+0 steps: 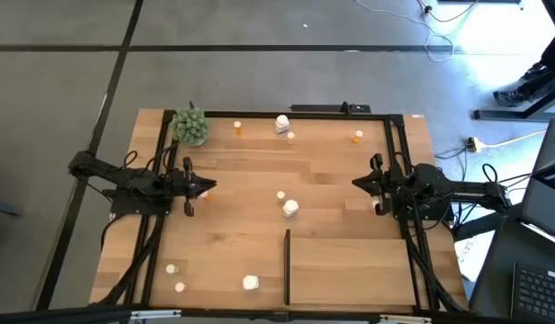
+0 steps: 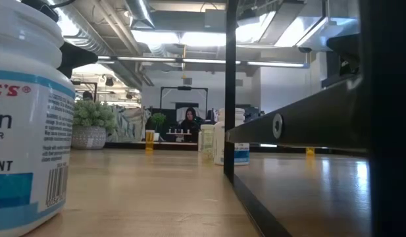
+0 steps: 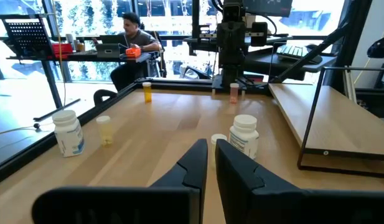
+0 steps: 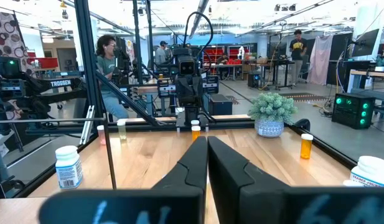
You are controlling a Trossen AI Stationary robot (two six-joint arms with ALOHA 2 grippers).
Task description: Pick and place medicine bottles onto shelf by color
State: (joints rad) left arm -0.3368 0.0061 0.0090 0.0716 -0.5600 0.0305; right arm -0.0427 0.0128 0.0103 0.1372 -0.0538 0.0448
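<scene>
Small medicine bottles stand scattered upright on the wood table. Along the far edge are an orange one (image 1: 237, 128), a white one (image 1: 282, 124) and another orange one (image 1: 358, 137). A chunky white bottle (image 1: 290, 209) stands mid-table, and a white one (image 1: 250, 283) stands at the near left. The shelf (image 1: 349, 270), a pale wood panel with a black strip, stands at the near right on thin black legs (image 3: 310, 134). My left gripper (image 1: 208, 187) hovers shut at the table's left, pointing level across it. My right gripper (image 1: 356, 183) hovers shut at the right, facing the left one.
A green plant ball in a pot (image 1: 191, 126) stands at the far left corner. A black metal frame (image 1: 160, 207) runs along the table's sides and far edge. Small bottles stand below each arm (image 3: 234, 93) (image 4: 195, 130). People sit at desks beyond the table.
</scene>
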